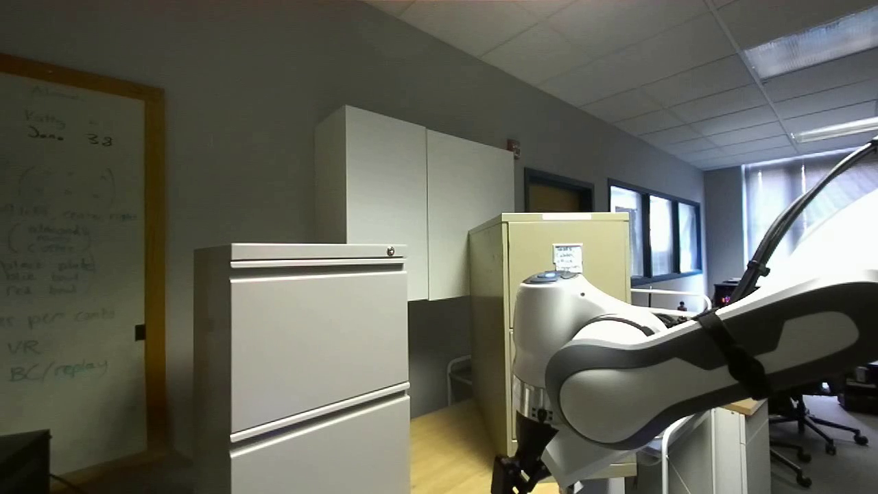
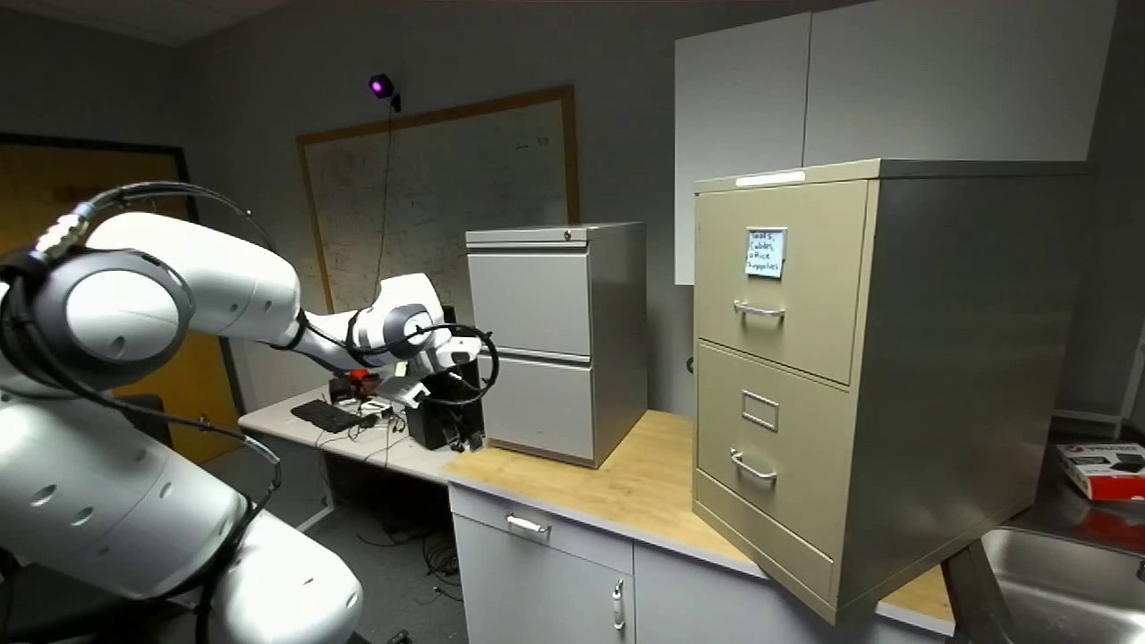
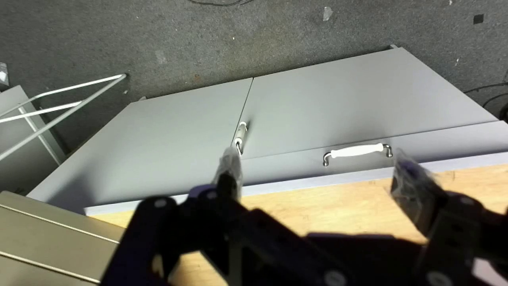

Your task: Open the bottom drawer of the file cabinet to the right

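The beige file cabinet [image 2: 948, 358] stands on the counter at the right in an exterior view; its side also shows in an exterior view [image 1: 488, 329], and a corner lies at lower left in the wrist view [image 3: 59, 238]. Its bottom drawer [image 2: 809, 447] is shut, with a label holder and silver handle [image 2: 753, 467]. The arm hides most of that drawer in an exterior view. My gripper [image 3: 318, 169] is open and empty, pointing down past the counter's front edge, apart from the drawer. It is cut by the bottom edge in an exterior view [image 1: 518, 473].
A pale grey cabinet [image 2: 528, 300] stands left on the wooden counter [image 2: 653, 452]. Below are grey cupboards with a white drawer handle [image 3: 355, 151] and door handle [image 3: 241, 135]. Wall cupboards [image 2: 742, 143] hang above. A sink [image 2: 1029, 599] and red box [image 2: 1114, 483] are right.
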`<state>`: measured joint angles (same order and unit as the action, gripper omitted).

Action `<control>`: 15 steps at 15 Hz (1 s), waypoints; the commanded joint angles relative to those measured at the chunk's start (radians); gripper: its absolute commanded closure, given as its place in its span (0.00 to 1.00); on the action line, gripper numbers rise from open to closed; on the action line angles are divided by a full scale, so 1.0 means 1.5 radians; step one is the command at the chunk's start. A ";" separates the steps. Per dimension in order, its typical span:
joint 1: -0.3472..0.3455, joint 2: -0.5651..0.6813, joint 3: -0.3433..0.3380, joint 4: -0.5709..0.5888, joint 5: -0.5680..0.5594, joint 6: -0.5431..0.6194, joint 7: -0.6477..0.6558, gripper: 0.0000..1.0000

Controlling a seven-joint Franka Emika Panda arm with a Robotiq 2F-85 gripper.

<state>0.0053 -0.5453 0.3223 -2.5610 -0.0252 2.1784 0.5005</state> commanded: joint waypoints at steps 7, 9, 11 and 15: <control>-0.041 0.005 -0.064 -0.028 -0.037 0.062 0.006 0.00; -0.066 0.013 -0.094 -0.043 -0.040 0.113 0.001 0.00; -0.089 0.030 -0.133 -0.057 -0.026 0.177 -0.008 0.00; -0.130 0.111 -0.221 -0.063 0.017 0.335 -0.038 0.00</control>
<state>-0.1587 -0.4708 0.0658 -2.6658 -0.0586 2.5479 0.4914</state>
